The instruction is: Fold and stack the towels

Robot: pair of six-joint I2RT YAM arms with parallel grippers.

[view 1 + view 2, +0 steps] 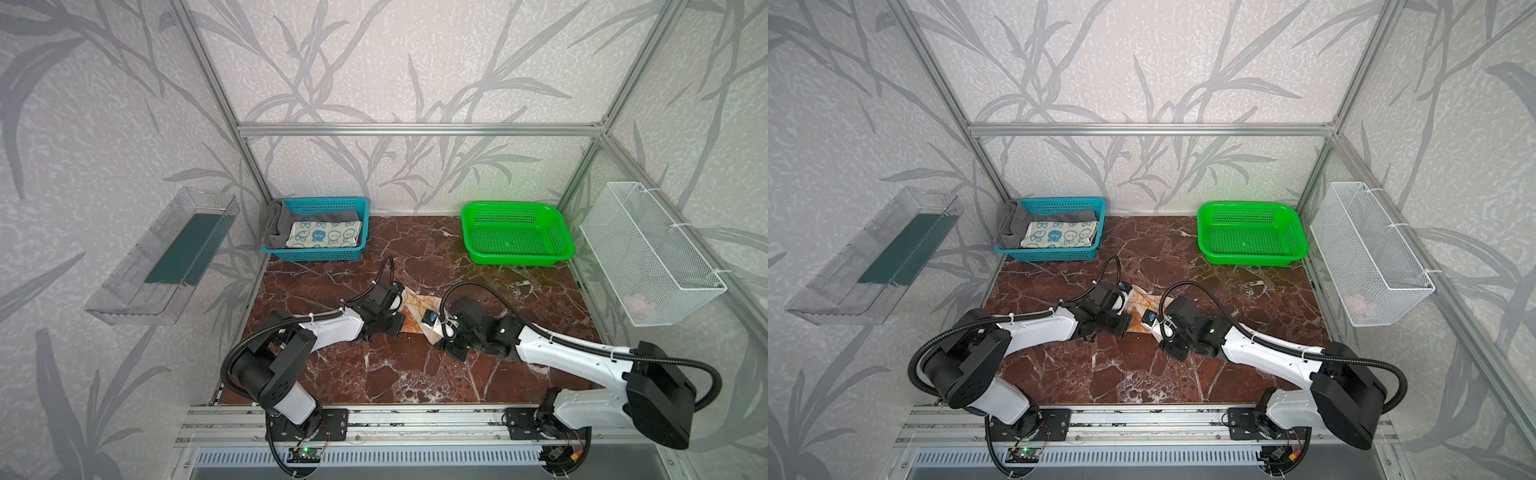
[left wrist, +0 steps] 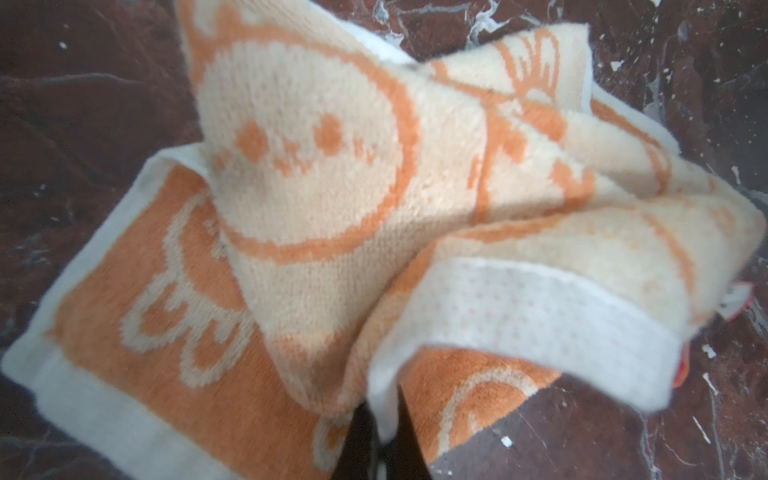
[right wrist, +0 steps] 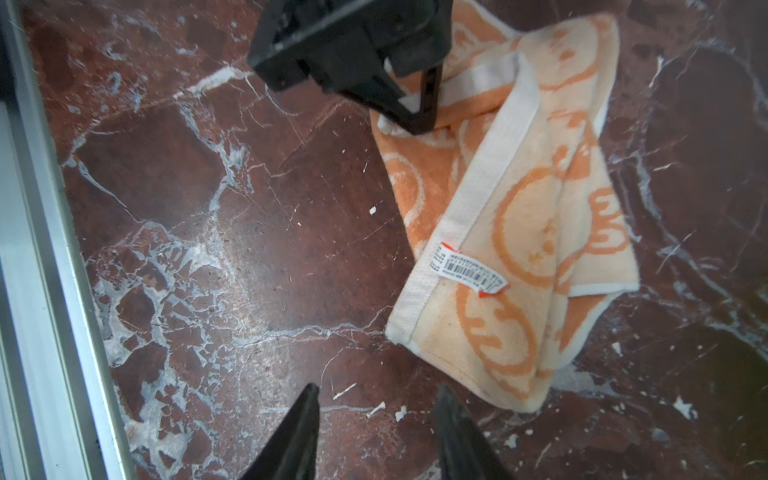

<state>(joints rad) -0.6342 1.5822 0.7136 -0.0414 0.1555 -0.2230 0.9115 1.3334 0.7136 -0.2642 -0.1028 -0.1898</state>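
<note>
The orange and cream bunny towel (image 1: 417,304) (image 1: 1143,306) lies loosely half-folded in the middle of the marble table, between my two grippers. My left gripper (image 2: 380,399) is shut on its white hem, and the cloth (image 2: 311,166) rises in folds in front of the jaws. From the right wrist view that left gripper (image 3: 419,120) pinches the towel's far end. My right gripper (image 3: 378,399) is open over bare marble, just short of the towel's near corner (image 3: 532,208), with nothing between its fingers. The blue bunny towel (image 1: 325,235) lies folded on the dark grey towel (image 1: 277,224) in the blue basket (image 1: 320,254).
An empty green basket (image 1: 517,254) stands at the back right. A white wire basket (image 1: 648,249) hangs on the right wall and a clear tray (image 1: 162,253) on the left wall. A barcode tag (image 3: 469,270) sticks out of the orange towel's hem. An aluminium rail (image 3: 50,291) borders the table's front.
</note>
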